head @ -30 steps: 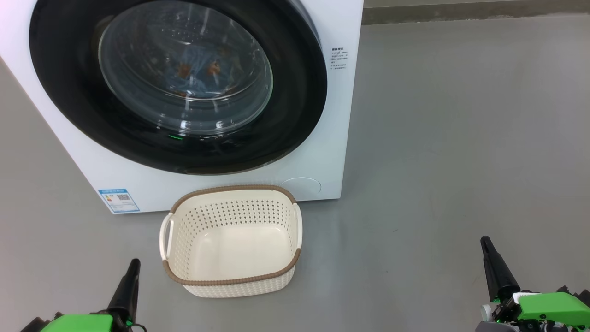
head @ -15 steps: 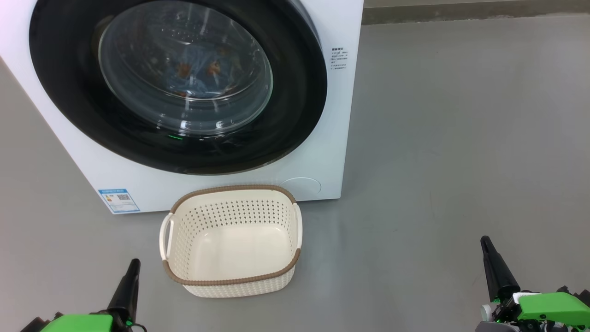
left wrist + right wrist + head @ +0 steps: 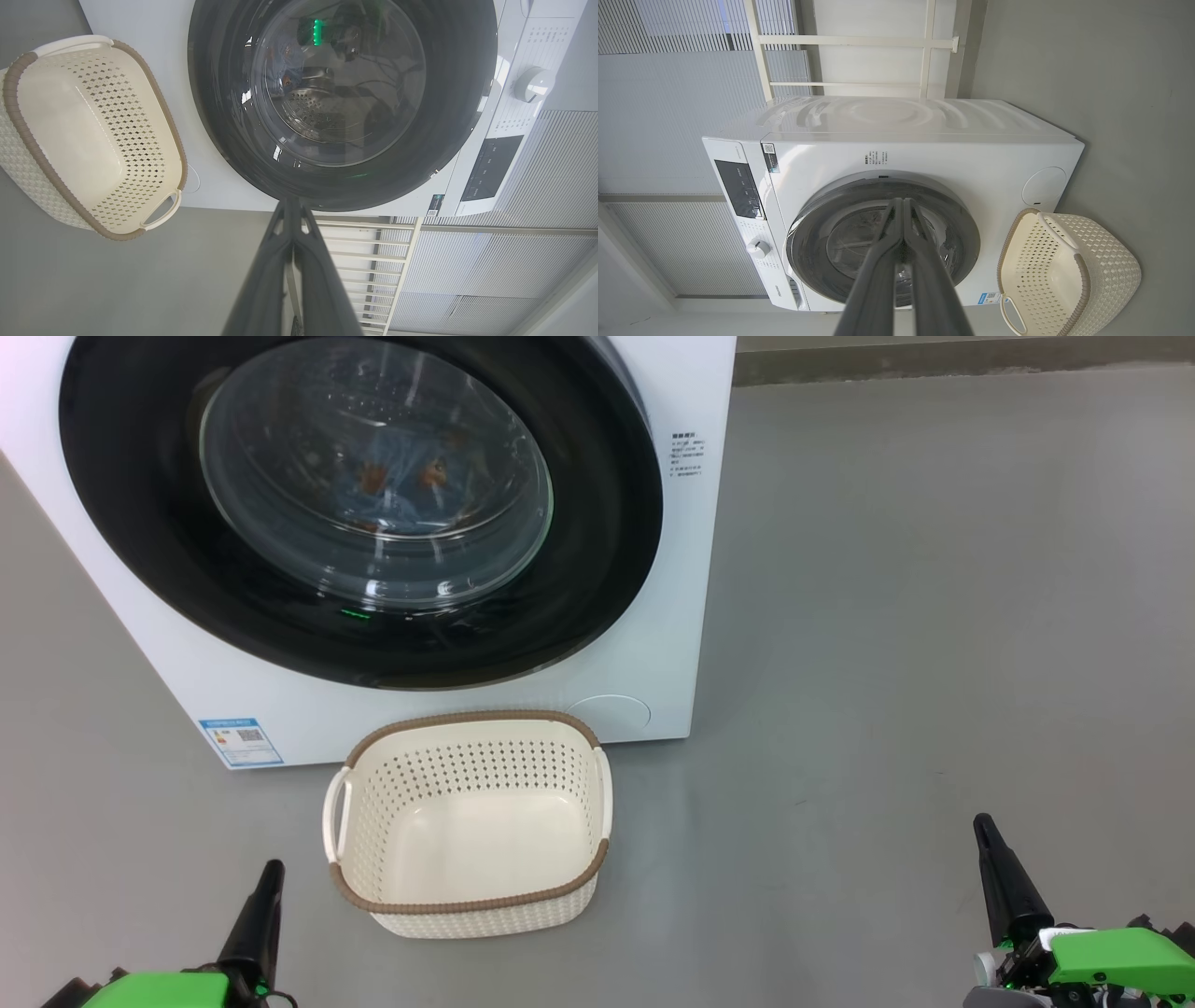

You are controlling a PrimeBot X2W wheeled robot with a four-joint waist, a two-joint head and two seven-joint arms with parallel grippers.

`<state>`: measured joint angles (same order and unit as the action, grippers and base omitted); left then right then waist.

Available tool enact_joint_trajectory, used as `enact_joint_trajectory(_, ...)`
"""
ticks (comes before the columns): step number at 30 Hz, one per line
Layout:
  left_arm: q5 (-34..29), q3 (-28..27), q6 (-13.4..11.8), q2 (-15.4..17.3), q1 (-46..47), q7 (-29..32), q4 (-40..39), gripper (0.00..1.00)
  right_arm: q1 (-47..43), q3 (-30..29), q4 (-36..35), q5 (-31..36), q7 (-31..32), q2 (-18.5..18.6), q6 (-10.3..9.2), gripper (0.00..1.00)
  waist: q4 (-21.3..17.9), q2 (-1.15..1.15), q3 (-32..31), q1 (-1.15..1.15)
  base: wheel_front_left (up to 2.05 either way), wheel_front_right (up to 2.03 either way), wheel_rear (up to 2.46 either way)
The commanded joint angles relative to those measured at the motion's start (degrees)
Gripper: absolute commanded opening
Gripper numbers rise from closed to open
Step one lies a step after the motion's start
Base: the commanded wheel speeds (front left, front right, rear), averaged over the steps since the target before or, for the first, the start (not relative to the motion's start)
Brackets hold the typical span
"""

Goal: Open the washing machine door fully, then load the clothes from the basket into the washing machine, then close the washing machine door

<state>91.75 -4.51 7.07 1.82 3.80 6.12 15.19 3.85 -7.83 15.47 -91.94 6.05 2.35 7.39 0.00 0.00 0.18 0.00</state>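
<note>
**Washing machine door closed, clothes inside, both grippers hanging pinched shut**

The head view is looking down at the white washing machine (image 3: 672, 616), which is standing on a grey floor (image 3: 887, 663). The washing machine door (image 3: 597, 523), with its wide glossy black rim, is lying flush against the front of the machine. Behind its bulging glass, the clothes (image 3: 401, 485) are showing as a light blue bundle with orange-brown spots, sitting inside the drum. A blue label sticker (image 3: 240, 740) is sitting at the lower left corner of the front.

The basket (image 3: 467, 903) is standing on the floor just in front of the machine, below the door, with its smooth cream bottom showing in full.

The left gripper (image 3: 271, 873) is hanging at the lower left and the right gripper (image 3: 982, 829) at the lower right. Both are well apart from the basket and the machine, and neither is touching anything.

The wrist views are making the gripper states plain: in each, the two dark fingers are pressing together to a single point, holding nothing.

The left wrist view is also looking deeper through the glass, picking out the perforated steel drum (image 3: 308, 109), and a green light (image 3: 317, 31) is reflecting in the door.

The right wrist view is taking in the whole machine from farther back, adding its rippled side panel, a dark control panel (image 3: 740, 186), a white dial (image 3: 758, 247) and slatted blinds (image 3: 668, 93) behind.
</note>
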Motion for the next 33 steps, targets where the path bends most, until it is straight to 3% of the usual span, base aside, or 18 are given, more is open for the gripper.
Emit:
enact_joint_trajectory(1, 0.4, -2.0, 0.4, 1.1, 2.4, 0.4, -1.1, 0.0, 2.3, 1.3, -1.5, -0.2, 0.4, 0.5, 0.1, 0.0, 0.0, 0.0, 0.0, 0.0, 0.0, 0.0, 0.0)
enact_joint_trajectory(33, 0.4, -2.0, 0.4, 1.1, 2.4, 0.4, -1.1, 0.0, 2.3, 1.3, -1.5, -0.2, 0.4, 0.5, 0.1, 0.0, 0.0, 0.0, 0.0, 0.0, 0.0, 0.0, 0.0)
